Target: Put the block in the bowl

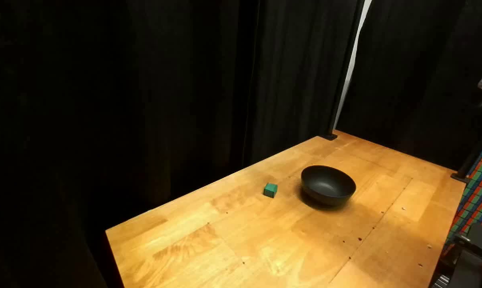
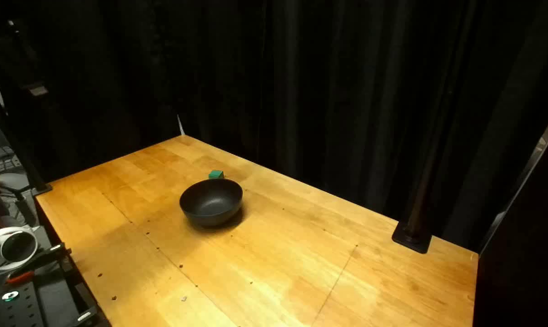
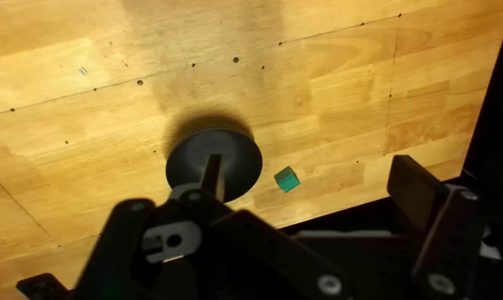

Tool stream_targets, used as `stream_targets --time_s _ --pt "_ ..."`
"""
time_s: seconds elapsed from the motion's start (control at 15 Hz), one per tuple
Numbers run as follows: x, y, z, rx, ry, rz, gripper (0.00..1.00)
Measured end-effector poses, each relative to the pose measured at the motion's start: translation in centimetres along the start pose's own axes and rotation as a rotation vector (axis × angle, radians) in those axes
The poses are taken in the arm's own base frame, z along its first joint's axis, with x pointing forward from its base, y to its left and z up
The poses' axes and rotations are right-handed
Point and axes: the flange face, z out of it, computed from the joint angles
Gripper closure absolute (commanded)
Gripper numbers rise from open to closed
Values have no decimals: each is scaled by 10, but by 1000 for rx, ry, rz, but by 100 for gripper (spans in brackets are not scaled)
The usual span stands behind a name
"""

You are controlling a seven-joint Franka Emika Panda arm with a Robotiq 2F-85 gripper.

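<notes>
Right, the gripper stands spread wide in the wrist view, its fingers well apart, and I see the block, a small green cube, framed in the gap between them, down on the wooden table beyond their tips. It sits closer to the finger toward the left of that view, the one whose tip cuts across the black bowl and hides part of it; bare wood separates block from bowl. Over in an exterior view, dark curtains hang beyond the table's edge, and the block that those fingers frame lies near the bowl, the pair standing apart. And in an exterior view with a square black base plate on the table, well apart from both, the block peeks out just behind the bowl's far rim.
</notes>
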Motion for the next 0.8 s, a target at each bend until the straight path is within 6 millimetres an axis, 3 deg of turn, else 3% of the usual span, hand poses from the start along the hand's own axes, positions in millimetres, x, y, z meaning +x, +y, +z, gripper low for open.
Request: stream_targets --time_s 0.53,0.67,0.8 --pt "1 0 1 -2 -1 -1 0" --pt "8 -8 10 -21 11 -15 0" --pt "21 -27 32 -58 25 -45 0"
